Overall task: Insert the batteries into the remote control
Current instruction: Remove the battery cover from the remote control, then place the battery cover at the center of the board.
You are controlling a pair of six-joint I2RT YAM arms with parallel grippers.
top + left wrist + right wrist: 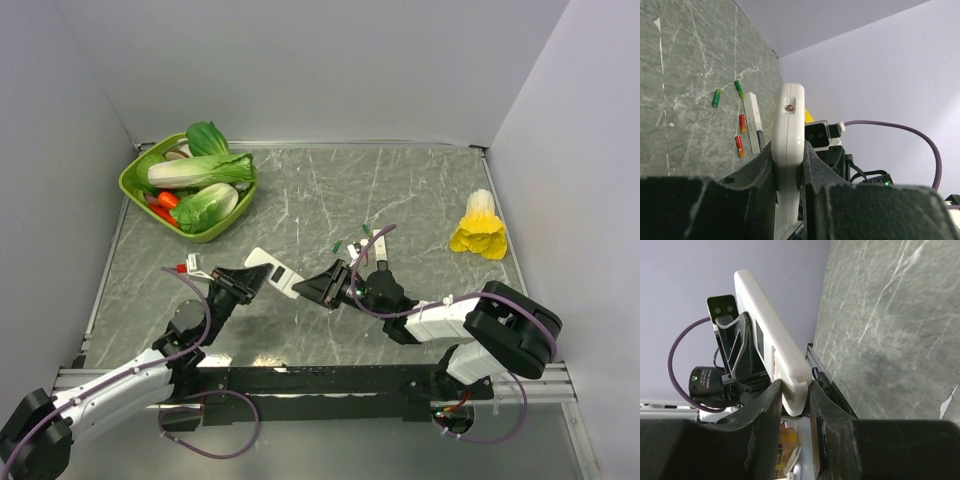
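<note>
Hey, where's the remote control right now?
Top view: the remote control is front centre, above the table, gripped at one end by the left end effector and at the other by the right end effector.

1. The remote control (788, 150) is showing plain white.
2. Two batteries (742, 123) are showing orange-red, fading to yellow at one end; the other two are showing green.
3. The table (400, 190) is showing grey-green marbling with pale veins.
4. The basket (200, 236) is showing lime green.
5. The cable (910, 131) is showing purple.

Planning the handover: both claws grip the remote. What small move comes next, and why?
Probably the right claw should open and let go of the remote, leaving the left claw holding it: the batteries lie on the table, and no claw is free.
</note>
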